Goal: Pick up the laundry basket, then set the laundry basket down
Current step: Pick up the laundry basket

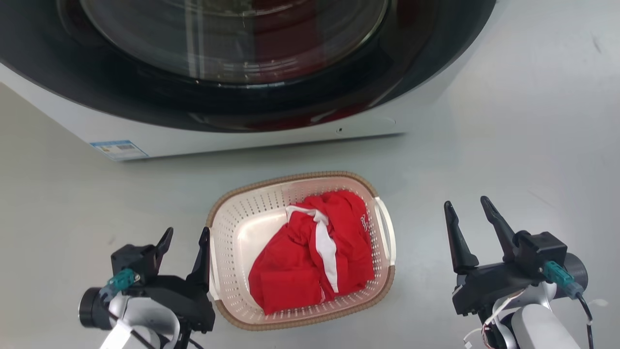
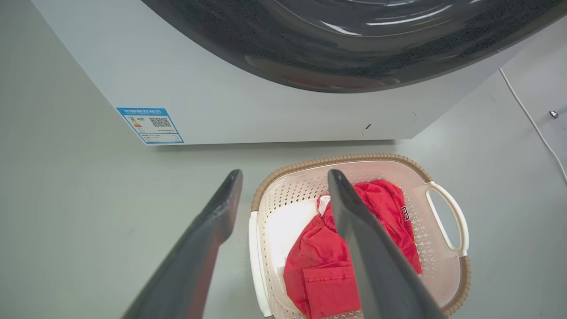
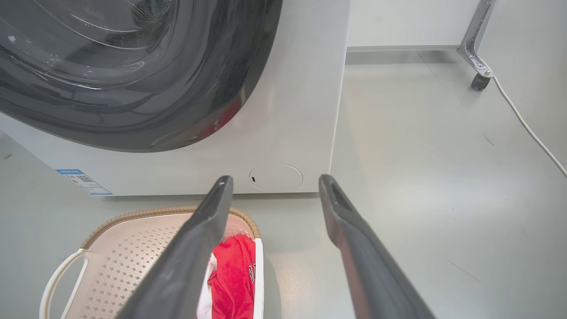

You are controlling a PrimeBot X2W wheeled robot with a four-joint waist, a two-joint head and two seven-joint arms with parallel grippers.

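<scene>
The laundry basket (image 1: 290, 177) sat on the floor (image 1: 484, 145) before the washer (image 1: 242, 141); left claw (image 1: 186, 232) gaped by its 9 o'clock handle (image 2: 253, 257), right claw (image 1: 467, 202) gaped clear at 3 o'clock; one-sided lifting might tip it.

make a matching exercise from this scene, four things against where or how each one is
1. cream-white perforated plastic laundry basket
2. crumpled red and white garment
3. blue-bordered paper label
4. right gripper

a. stuck low on the white washing machine's front
b. open, to the basket's right, not touching it
c. on the grey floor
d. lying in the basket

Pairs: 1-c, 2-d, 3-a, 4-b
</scene>
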